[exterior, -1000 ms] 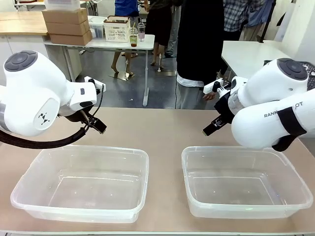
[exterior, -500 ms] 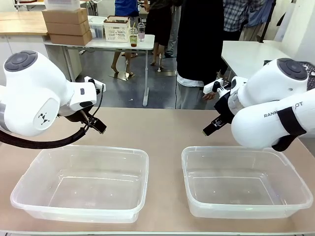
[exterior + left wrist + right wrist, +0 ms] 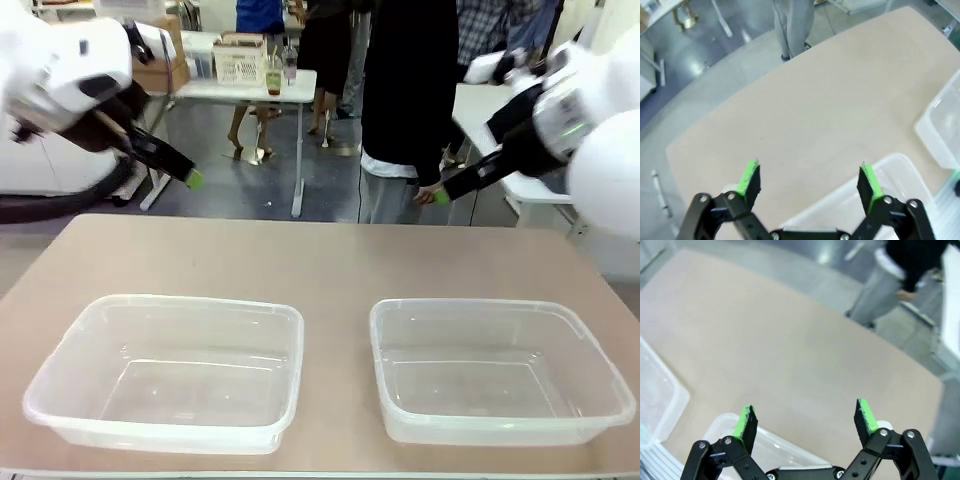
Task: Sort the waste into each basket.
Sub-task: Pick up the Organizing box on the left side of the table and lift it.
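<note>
Your left tool [image 3: 809,182] hangs high above the bench [image 3: 330,250], fingers spread wide, nothing between them. Your right tool [image 3: 802,420] is likewise high, wide apart and holding nothing. The left basket [image 3: 165,301] and the right basket [image 3: 480,303] stand side by side on the near half of the bench, apart from each other, each bare inside. A person [image 3: 405,90] stands at the far edge.

Finding: nothing has been placed in either basket. By my judgement the sorting has not begun, and the whole of it is left to do.
</note>
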Motion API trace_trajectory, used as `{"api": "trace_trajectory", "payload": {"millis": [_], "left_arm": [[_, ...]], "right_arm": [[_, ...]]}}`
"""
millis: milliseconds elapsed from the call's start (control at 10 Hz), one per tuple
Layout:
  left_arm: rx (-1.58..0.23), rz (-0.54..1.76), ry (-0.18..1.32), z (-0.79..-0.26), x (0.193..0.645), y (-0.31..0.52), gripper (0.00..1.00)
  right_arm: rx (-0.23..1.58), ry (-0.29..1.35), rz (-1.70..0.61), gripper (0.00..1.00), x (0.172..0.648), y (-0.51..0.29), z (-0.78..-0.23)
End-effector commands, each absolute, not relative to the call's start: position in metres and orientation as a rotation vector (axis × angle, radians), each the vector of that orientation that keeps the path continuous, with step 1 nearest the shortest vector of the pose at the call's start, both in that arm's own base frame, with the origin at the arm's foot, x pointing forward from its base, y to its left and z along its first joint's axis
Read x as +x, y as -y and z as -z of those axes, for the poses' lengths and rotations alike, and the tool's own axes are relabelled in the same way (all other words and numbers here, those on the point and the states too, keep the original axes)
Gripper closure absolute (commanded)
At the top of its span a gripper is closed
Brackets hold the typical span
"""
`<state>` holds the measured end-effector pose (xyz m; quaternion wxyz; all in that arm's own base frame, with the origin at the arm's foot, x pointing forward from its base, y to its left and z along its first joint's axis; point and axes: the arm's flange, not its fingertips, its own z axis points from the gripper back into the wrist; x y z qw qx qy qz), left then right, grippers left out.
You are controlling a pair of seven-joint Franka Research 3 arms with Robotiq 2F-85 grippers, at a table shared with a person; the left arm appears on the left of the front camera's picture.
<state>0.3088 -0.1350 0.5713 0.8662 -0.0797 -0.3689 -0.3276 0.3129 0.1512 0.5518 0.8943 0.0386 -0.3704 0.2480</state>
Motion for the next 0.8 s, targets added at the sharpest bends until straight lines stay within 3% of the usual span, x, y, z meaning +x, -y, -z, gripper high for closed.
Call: {"api": "trace_trajectory", "payload": {"millis": [0, 100, 200, 300, 400, 600, 700], "left_arm": [[-0.165, 0.638, 0.724, -0.529, 0.344, 0.143, 0.0], [-0.165, 0.638, 0.724, -0.529, 0.344, 0.143, 0.0], [-0.169, 0.689, 0.782, -0.581, 0.295, 0.13, 0.0], [-0.441, 0.841, 0.675, -0.577, 0.3, 0.125, 0.0], [-0.72, 0.688, 0.485, -0.585, 0.305, 0.082, 0.0], [-0.963, -0.073, 0.367, -0.588, 0.306, -0.012, 0.0], [-1.073, -0.174, 0.427, -0.579, 0.297, -0.05, 0.0]], "right_arm": [[0.13, 0.717, -0.582, 0.0, 0.34, -0.164, -0.512], [0.13, 0.717, -0.582, 0.0, 0.34, -0.164, -0.512], [0.063, 0.777, -0.502, 0.0, 0.302, -0.148, -0.56], [0.246, 0.76, -0.438, 0.0, 0.309, -0.141, -0.56], [0.716, 0.701, -0.157, 0.0, 0.307, -0.091, -0.583], [1.151, 0.704, 0.288, 0.0, 0.28, 0.017, -0.595], [1.305, 0.699, 0.443, 0.0, 0.274, 0.058, -0.581]]}}
